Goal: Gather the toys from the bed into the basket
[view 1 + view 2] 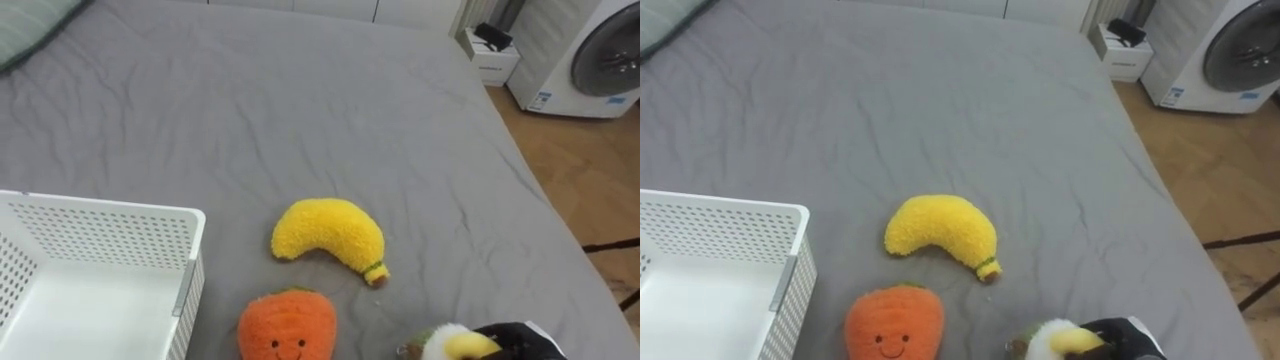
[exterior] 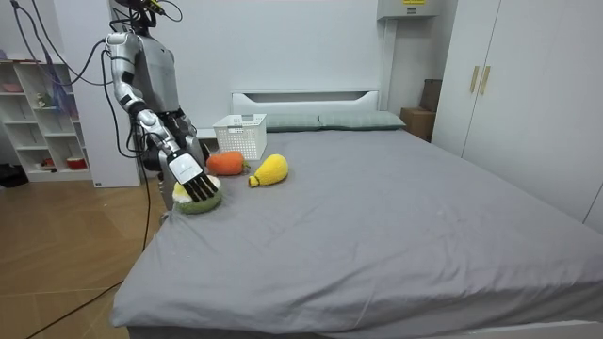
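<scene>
Fingers (image 2: pixel 201 191) of the right hand (image 2: pixel 192 175) look straight and spread, laid flat on top of a round plush toy (image 2: pixel 198 202). They are not curled round it. The toy is fuzzy, with a green rim, white body and yellow centre, and it sits at the bed's near edge, at 5 o'clock in the eye views. The back of the hand faces up. The arm slopes down from the shoulder to the toy, with the robot standing on the wood floor at the bed's side, on the room view's left.

Banana plush (image 1: pixel 328 236): bright yellow and curved, with a green band and brown tip at its lower-right end. It lies flat on the grey bed (image 1: pixel 300 100), at about 11 o'clock from the covered toy and apart from it.

Orange plush (image 1: pixel 287 327): round with a stitched smile and green top. It sits just at 7 o'clock from the banana, close to it; I cannot tell whether they touch.

White basket (image 1: pixel 110 232): it has perforated walls and stands on the bed at 9 o'clock from the orange plush, just beside it. The visible part of its floor is plain white.

Green pillow (image 1: pixel 35 25) lies at the 10 o'clock corner. Washing machine (image 1: pixel 600 55) stands on the floor off the bed at 2 o'clock, with a small white box (image 1: pixel 490 62) just at its 9 o'clock.
</scene>
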